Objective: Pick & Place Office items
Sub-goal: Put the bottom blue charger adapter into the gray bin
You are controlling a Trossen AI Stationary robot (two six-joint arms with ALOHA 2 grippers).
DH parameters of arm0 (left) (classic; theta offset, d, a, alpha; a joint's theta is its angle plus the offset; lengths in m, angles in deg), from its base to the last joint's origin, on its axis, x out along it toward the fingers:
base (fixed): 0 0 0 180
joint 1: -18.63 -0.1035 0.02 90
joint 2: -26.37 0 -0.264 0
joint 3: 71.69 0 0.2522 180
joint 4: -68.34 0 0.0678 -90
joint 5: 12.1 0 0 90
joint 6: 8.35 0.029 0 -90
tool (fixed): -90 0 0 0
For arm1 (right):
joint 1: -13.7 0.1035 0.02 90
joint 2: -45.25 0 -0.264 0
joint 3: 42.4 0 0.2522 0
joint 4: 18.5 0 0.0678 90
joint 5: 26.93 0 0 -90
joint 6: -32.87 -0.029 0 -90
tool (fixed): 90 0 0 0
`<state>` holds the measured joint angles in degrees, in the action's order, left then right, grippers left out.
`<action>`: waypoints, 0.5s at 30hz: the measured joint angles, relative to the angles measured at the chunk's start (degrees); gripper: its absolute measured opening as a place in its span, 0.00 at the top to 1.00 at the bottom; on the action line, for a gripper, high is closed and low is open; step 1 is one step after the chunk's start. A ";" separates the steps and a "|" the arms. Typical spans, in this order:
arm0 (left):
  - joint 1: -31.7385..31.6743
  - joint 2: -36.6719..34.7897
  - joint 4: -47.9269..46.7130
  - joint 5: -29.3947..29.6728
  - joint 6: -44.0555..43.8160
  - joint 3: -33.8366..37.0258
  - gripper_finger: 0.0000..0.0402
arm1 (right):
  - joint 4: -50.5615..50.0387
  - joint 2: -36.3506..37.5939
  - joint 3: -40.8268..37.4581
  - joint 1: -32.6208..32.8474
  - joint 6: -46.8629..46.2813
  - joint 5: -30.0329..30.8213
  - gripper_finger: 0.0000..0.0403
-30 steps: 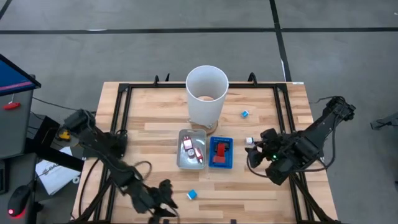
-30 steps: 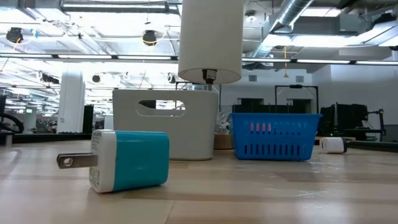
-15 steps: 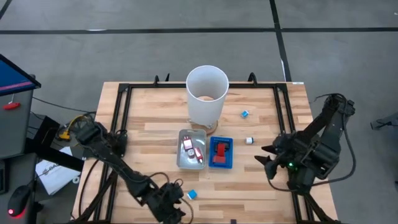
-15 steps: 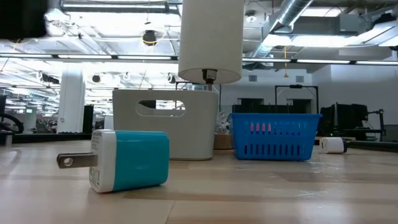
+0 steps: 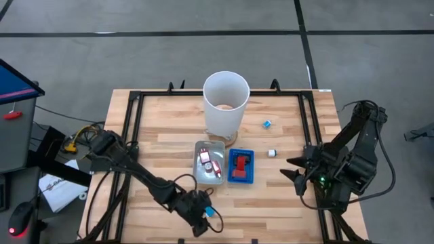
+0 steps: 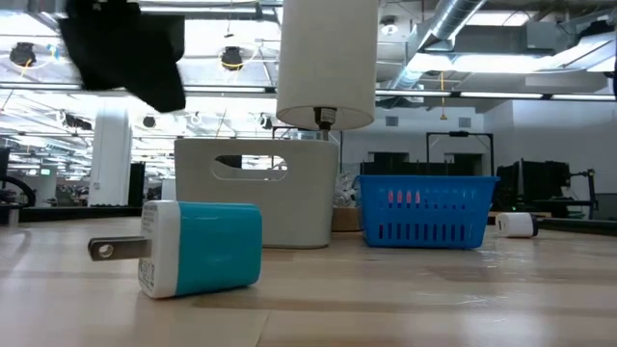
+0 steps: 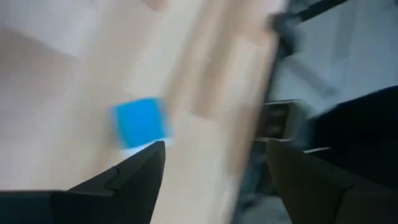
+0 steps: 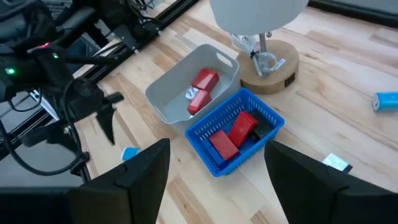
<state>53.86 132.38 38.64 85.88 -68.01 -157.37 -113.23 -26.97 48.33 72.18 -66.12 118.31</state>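
A small blue and white plug block (image 5: pixel 212 212) lies on its side on the wood near the table's front edge, large in the low view (image 6: pixel 202 248). My left gripper (image 5: pixel 203 221) hovers open just above and beside it. The left wrist view shows the block (image 7: pixel 138 121) ahead of the left gripper (image 7: pixel 214 162), nearer one finger. It touches nothing. Red pieces lie in the clear tray (image 5: pixel 199 173) and the blue tray (image 5: pixel 250 179). A tiny blue piece (image 5: pixel 268 124) and a white piece (image 5: pixel 272 153) rest on the table. My right gripper (image 5: pixel 291 171) waits open at the right.
A table lamp with a tall white cylindrical shade (image 5: pixel 226 102) stands on a round wooden base behind the two trays. A black frame (image 5: pixel 129 115) runs round the tabletop. Bare wood lies between the trays and the front edge.
My left gripper has swept along the near edge toward the table's right, up to the blue plug block, and now shows at the top left of the low view. My right gripper has drawn back a little toward the right and near edges. The block has kept still.
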 joint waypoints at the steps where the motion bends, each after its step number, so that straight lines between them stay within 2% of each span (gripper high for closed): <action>1: -0.08 -0.06 -4.25 1.14 2.02 -1.46 0.33 | -0.07 0.00 0.00 0.02 0.01 0.33 0.37; 4: -0.09 -0.06 -13.62 6.03 7.41 -5.68 0.37 | -0.46 0.24 0.00 0.00 0.01 0.45 0.37; 7: -0.12 -0.08 -14.70 8.64 8.40 -7.35 0.42 | -1.03 0.35 0.00 -0.03 -0.10 1.51 0.37; 15: 0.40 3.58 -15.11 8.11 5.07 -9.65 0.55 | -1.67 0.35 0.00 -0.11 -2.50 3.15 0.37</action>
<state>54.27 135.96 23.53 94.00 -62.95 -167.02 -114.90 -26.62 48.33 72.07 -68.62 121.46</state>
